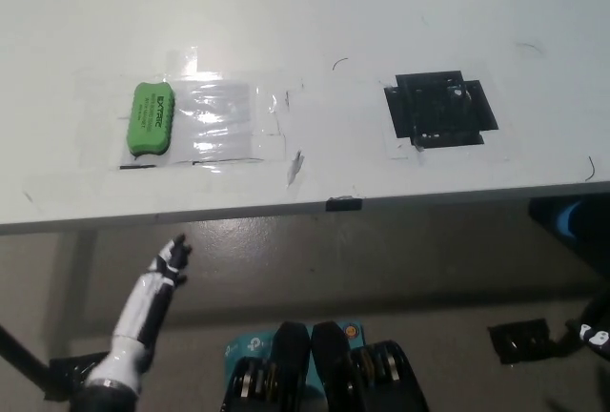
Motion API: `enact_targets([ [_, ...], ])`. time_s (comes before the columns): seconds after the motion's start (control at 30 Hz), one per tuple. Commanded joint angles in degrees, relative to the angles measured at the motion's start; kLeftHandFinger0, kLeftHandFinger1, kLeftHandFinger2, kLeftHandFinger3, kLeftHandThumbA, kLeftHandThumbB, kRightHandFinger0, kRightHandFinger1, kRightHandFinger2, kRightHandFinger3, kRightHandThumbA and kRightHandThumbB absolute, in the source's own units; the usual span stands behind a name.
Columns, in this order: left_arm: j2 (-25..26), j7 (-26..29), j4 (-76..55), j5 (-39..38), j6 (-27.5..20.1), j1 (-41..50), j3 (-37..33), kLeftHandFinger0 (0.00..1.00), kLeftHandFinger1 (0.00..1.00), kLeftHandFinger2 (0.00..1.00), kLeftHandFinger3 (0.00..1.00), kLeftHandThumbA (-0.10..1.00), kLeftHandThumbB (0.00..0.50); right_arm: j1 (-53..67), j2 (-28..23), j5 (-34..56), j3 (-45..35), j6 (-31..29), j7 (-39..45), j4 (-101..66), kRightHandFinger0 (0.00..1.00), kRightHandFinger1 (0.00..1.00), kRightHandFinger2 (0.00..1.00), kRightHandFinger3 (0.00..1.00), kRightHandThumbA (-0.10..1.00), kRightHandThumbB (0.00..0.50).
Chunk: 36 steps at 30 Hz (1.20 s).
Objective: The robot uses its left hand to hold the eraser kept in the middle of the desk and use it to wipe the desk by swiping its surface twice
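Head view, looking steeply down over the near edge of the desk point(457, 11). I read the frame left to right.

Lower left: my left hand point(172, 260) sits below the desk edge, over the floor, at the end of its white forearm, which rises from the bottom left corner. The fingers look dark and bunched close together, pointing up toward the desk, and they hold nothing. The hand is small in the frame and a little blurred, so I cannot say more about its pose than that.

Upper left of centre: the eraser point(152, 119) lies flat on the white desk. It is green, rounded at the corners, with dark lettering on top, its long side running away from me. It rests on the left end of a patch of clear tape or plastic film point(224, 116) that glares under the light. The eraser is well apart from my left hand: it lies farther in from the desk edge, almost straight ahead of the fingertips and slightly to their left.

Centre: a small dark tab point(343, 204) sits on the desk's near edge.

Right of centre: a black square marking point(440, 109), taped down, on the desk surface, well apart from the eraser.

Far right, bottom: only a sliver of my black right hand point(595, 328) shows at the frame edge, below desk level. I cannot tell its finger state.
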Motion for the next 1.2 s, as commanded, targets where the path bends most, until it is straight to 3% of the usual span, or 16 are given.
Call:
enact_targets([
  [0.0,5.67,-6.21,-12.24,-0.07,8.44,-0.03,-1.05,1.0,1.0,1.0,1.0,1.0,0.33,-2.27,-0.21,1.0,-0.59,0.57,-0.41,-1.84,1.0,1.0,1.0,1.0,1.0,0.106],
  [0.1,11.03,-9.93,-20.83,-1.26,12.29,-1.19,-1.21,1.0,1.0,1.0,1.0,1.0,0.354,-2.09,-0.23,0.86,-0.71,1.06,-0.54,-1.98,1.0,1.0,1.0,1.0,1.0,0.116],
  [0.17,13.4,-10.95,-25.35,-3.41,14.31,-2.52,0.14,1.0,1.0,1.0,1.0,1.0,0.345,-2.0,-0.11,0.95,-0.95,1.19,-0.69,-2.07,1.0,1.0,1.0,1.0,1.0,0.117],
  [0.3,16.86,-11.47,-29.17,-8.22,15.5,-6.32,2.33,1.0,1.0,1.0,1.0,1.0,0.344,-1.82,-0.59,0.72,-0.62,1.2,-0.26,-2.33,1.0,1.0,1.0,1.0,1.0,0.08],
  [0.4,19.18,-11.74,-27.43,-3.81,15.5,-10.63,1.88,1.0,1.0,1.0,1.0,1.0,0.283,-1.76,-0.44,0.74,-0.56,1.2,-0.27,-2.35,1.0,1.0,1.0,1.0,1.0,0.092],
  [0.43,19.69,-11.54,-26.01,-2.44,15.5,-12.67,1.27,1.0,1.0,1.0,1.0,1.0,0.209,-1.68,-0.37,0.76,-0.5,1.21,-0.22,-2.29,1.0,1.0,1.0,1.0,1.0,0.089],
  [0.53,19.83,-10.88,-19.29,-1.24,15.35,-17.92,0.6,1.0,1.0,1.0,1.0,1.0,0.179,-1.55,-0.24,1.08,-0.67,1.21,-0.15,-2.4,1.0,1.0,1.0,1.0,1.0,0.087],
  [0.57,20.5,-10.56,-12.88,0.82,11.93,-21.01,-0.38,1.0,1.0,1.0,1.0,1.0,0.113,-1.52,-0.29,1.03,-0.67,1.2,-0.15,-2.46,1.0,1.0,1.0,1.0,1.0,0.077],
  [0.63,21.34,-9.84,-6.53,4.11,8.42,-24.65,-2.02,1.0,1.0,1.0,1.0,1.0,0.148,-1.61,-0.28,0.97,-0.71,1.2,-0.25,-2.36,1.0,1.0,1.0,1.0,1.0,0.074],
  [0.7,22.06,-8.65,-0.17,8.18,7.47,-29.15,-4.28,1.0,1.0,1.0,1.0,1.0,0.246,-1.65,-0.46,0.85,-0.59,1.19,-0.15,-2.24,1.0,1.0,1.0,1.0,1.0,0.088],
  [0.77,22.39,-8.08,1.25,9.61,6.75,-30.19,-5.22,1.0,1.0,1.0,1.0,1.0,0.255,-1.67,-0.54,0.81,-0.61,1.2,-0.15,-2.33,1.0,1.0,1.0,1.0,1.0,0.082],
  [0.83,24.19,-7.21,4.62,17.15,7.2,-34.83,-9.45,1.0,1.0,1.0,1.0,1.0,0.222,-1.7,-0.54,0.75,-0.61,1.21,-0.19,-2.41,1.0,1.0,1.0,1.0,1.0,0.131],
  [0.87,24.7,-6.18,6.85,19.22,5.15,-36.29,-10.62,1.0,1.0,1.0,1.0,1.0,0.195,-1.68,-0.44,0.84,-0.57,1.21,-0.14,-2.46,1.0,1.0,1.0,1.0,1.0,0.143],
  [0.9,25.66,-6.81,7.39,22.15,6.24,-38.15,-12.76,1.0,1.0,1.0,1.0,1.0,0.227,-1.6,-0.42,0.66,-0.48,1.21,-0.2,-2.5,1.0,1.0,1.0,1.0,1.0,0.145],
  [0.97,28.3,-5.28,12.22,30.55,1.71,-42.45,-18.3,1.0,1.0,1.0,1.0,1.0,0.244,-1.47,-0.61,0.56,-0.33,1.21,-0.02,-2.56,1.0,1.0,1.0,1.0,1.0,0.138],
  [1.17,30.89,-4.53,19.42,37.4,-1.39,-47.93,-24.97,1.0,1.0,1.0,1.0,1.0,0.269,-1.1,-0.52,0.43,-0.3,1.2,-0.07,-2.78,1.0,1.0,1.0,1.0,1.0,0.097],
])
